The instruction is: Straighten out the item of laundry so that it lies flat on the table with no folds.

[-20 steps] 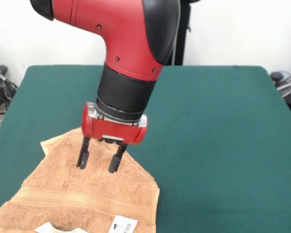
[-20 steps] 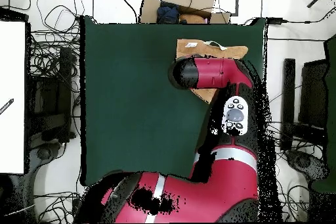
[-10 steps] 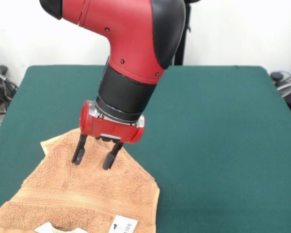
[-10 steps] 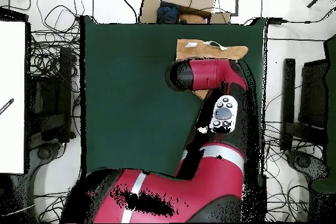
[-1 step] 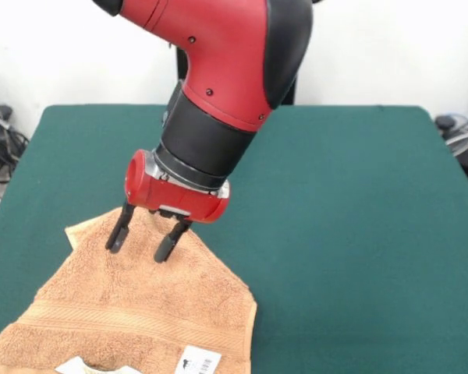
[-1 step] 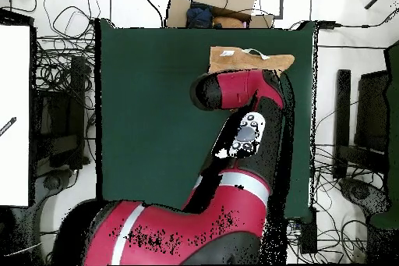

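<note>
Jaws spread above the towel's far corner

From the front we see the gripper (image 5: pixel 140 241) released, holding nothing, fingertips (image 5: pixel 114 241) over the towel (image 5: pixel 140 312) on the table (image 5: pixel 351 234); contact unclear. Overhead, the arm (image 6: pixel 234 91) hides the jaws; the towel lies beyond it.

Red/black arm reaches down from above, wrist tilted — hand (image 5: pixel 138 243) w/ fingers spread apart, pointing down.
</note>
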`<state>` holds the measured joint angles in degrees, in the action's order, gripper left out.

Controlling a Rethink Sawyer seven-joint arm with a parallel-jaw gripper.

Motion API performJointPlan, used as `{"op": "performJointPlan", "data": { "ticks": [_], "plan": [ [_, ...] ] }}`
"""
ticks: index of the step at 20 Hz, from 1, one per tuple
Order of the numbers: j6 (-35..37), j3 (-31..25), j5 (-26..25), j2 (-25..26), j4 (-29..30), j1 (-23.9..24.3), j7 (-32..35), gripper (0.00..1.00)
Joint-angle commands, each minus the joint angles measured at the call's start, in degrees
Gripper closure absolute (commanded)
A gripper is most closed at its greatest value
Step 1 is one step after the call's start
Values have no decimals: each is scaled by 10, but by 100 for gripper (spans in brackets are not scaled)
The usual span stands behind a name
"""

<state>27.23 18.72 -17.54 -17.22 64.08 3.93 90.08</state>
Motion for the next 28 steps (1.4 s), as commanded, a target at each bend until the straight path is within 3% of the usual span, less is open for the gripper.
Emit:
{"op": "performJointPlan", "data": {
  "ticks": [1,5,16,22,28],
  "plan": [
    [41,30,3,25,7,-14,131,0],
    [51,15,23,18,16,-8,118,0],
    [71,10,46,62,-16,4,113,0],
    [76,-37,69,60,-3,34,76,0],
    [53,-41,73,71,10,40,72,0]
  ]
}}
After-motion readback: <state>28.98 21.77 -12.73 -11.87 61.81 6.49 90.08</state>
